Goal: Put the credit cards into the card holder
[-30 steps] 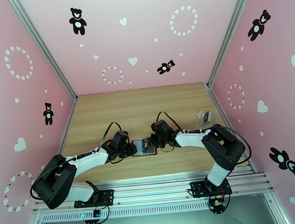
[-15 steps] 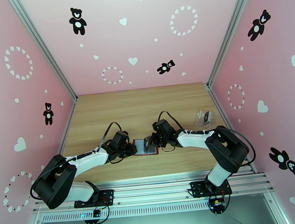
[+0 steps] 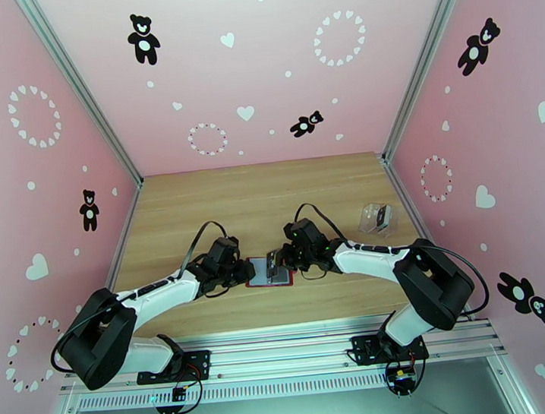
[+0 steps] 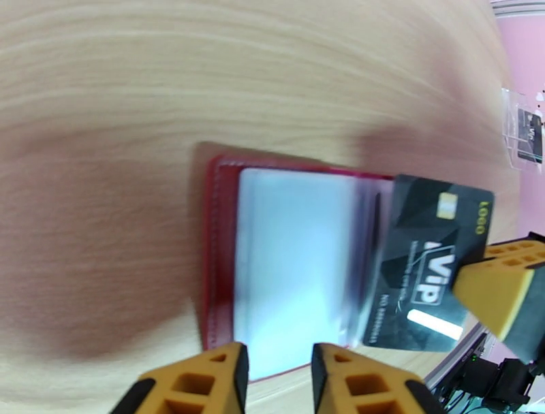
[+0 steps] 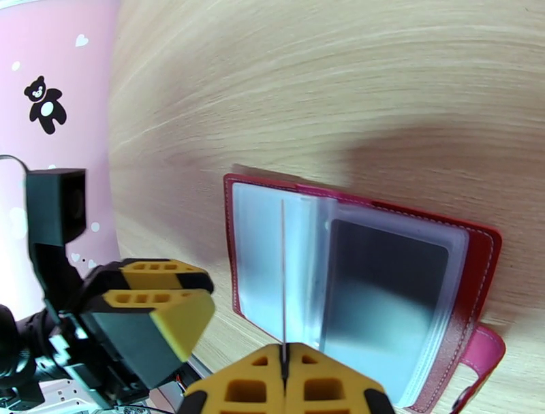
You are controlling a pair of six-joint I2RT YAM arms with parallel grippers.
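My two bases sit at the near edge of the table. Both arms reach in toward its middle, where the card holder lies opened flat on the wood, red cover down and pale clear pockets up.

My left gripper is at the holder's left edge. Its jaws stand a narrow way apart with nothing between them, and the tips reach just over the red rim. Whether they press on it I cannot tell.

My right gripper reaches in from the right, over the holder's right part, with its jaws clamped tight on one credit card. The card is black, marked VIP, with a small gold chip and a pale strip, and I hold it by one end. From my right wrist it is a thin line seen edge-on, standing up from my fingertips and crossing the pockets. From my left wrist its free end lies tilted over the edge of the pale pockets. That view is blurred, so I cannot tell whether the card has entered a pocket.

The pocket on the side of the pink snap tab shows dark behind its clear film; whether that is a card I cannot tell.

Farther off, toward the far right and well apart from both grippers, a clear plastic box stands on the table with a second dark card inside it.
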